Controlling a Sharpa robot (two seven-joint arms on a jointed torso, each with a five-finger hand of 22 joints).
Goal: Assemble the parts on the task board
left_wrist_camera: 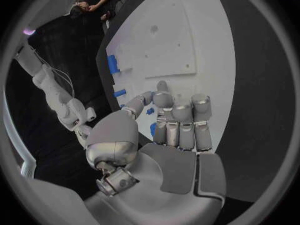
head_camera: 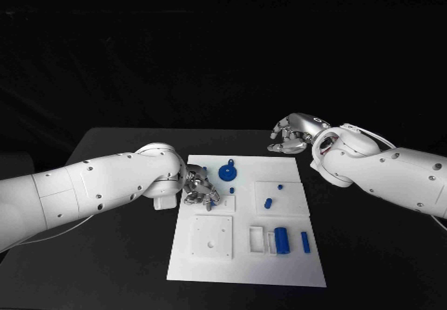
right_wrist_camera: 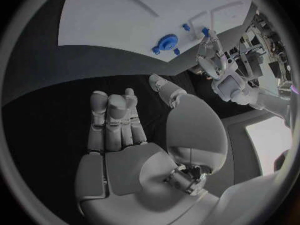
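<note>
The left hand [head_camera: 199,190] hovers low over the white board's [head_camera: 244,271] left side, fingers curled near a small blue part [head_camera: 210,205]; whether it pinches the part cannot be told. It should settle straight down. The right hand [head_camera: 293,134] waits over the desk [head_camera: 121,258] beyond the far right corner, fingers together, holding nothing. A blue cylinder [head_camera: 280,239] lies beside a near recess.

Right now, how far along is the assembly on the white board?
Early on. Nothing looks assembled: the blue gear, the large blue cylinder, the slim blue pin and two small blue pieces lie loose on the task board. The left robot hand is over the board's far-left part, fingers at a small blue piece; its grip is unclear. The right robot hand hovers off the board, fingers curled, holding nothing.
</note>
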